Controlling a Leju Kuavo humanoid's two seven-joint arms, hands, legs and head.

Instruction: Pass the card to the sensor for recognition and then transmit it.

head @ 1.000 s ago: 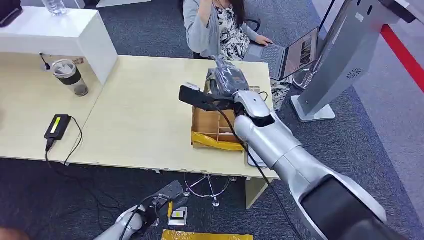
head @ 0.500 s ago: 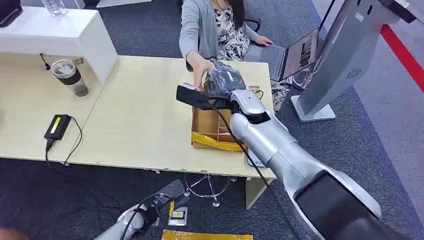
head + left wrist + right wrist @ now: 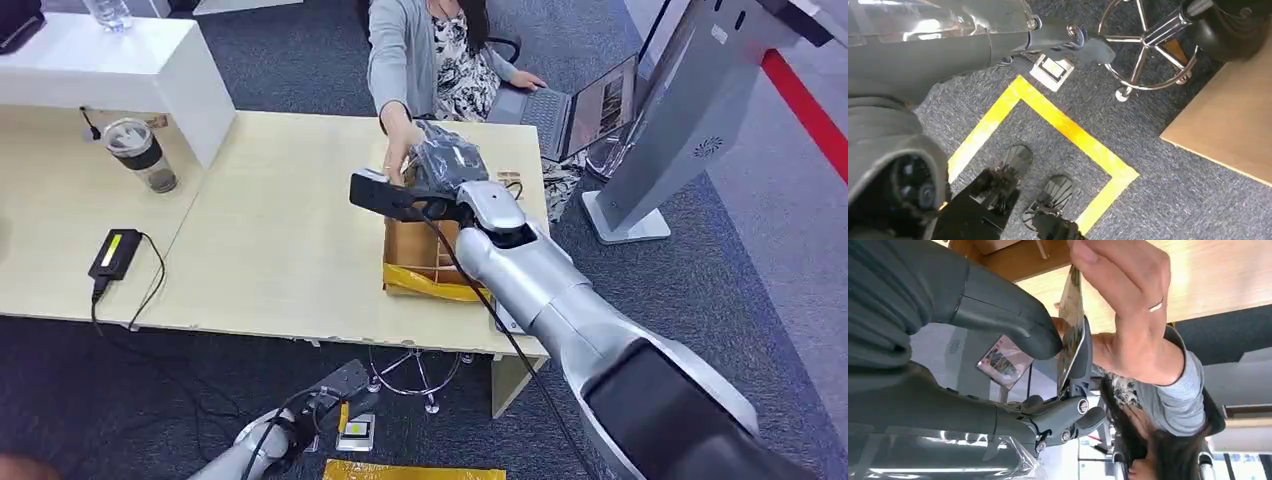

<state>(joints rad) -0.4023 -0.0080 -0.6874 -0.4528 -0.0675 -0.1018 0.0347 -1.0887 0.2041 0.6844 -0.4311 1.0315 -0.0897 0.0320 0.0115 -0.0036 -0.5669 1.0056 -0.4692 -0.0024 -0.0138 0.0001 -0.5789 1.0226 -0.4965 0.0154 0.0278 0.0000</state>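
Right hand (image 3: 452, 165) up over the far side of the bench (image 3: 270, 230), wrapped in clear plastic, just above the wooden box (image 3: 425, 255). Card (image 3: 1071, 325) pinched edge-on between the thick grey thumb and the darker fingers (image 3: 1082, 355), so fingers narrow and clamped on the card. Person's hand (image 3: 1128, 305) gripping the same card from the other side, touching it, sleeve in grey. Same hand (image 3: 396, 150) seen from the head view reaching across the bench to the robot's hand.

Wooden box split into compartments by thin dividers, with yellow tape along its near edge. Can't tell what sits in the compartments, mostly hidden behind the arm.

Left hand (image 3: 300, 425) hanging low by the floor beside the bench, near a small white-and-yellow tag on the carpet. Its fingers sit wide open, holding nothing.

Elsewhere on the bench: a lidded tumbler (image 3: 140, 155) near the white raised shelf, contents not readable, and a black device (image 3: 114, 253) with a green label and a cable trailing off the near edge. Laptop (image 3: 590, 105) open beside the person, grey kiosk stand (image 3: 690, 110) on the carpet just past the bench's end. Yellow tape lines (image 3: 1058, 125) on the carpet under the left wrist.
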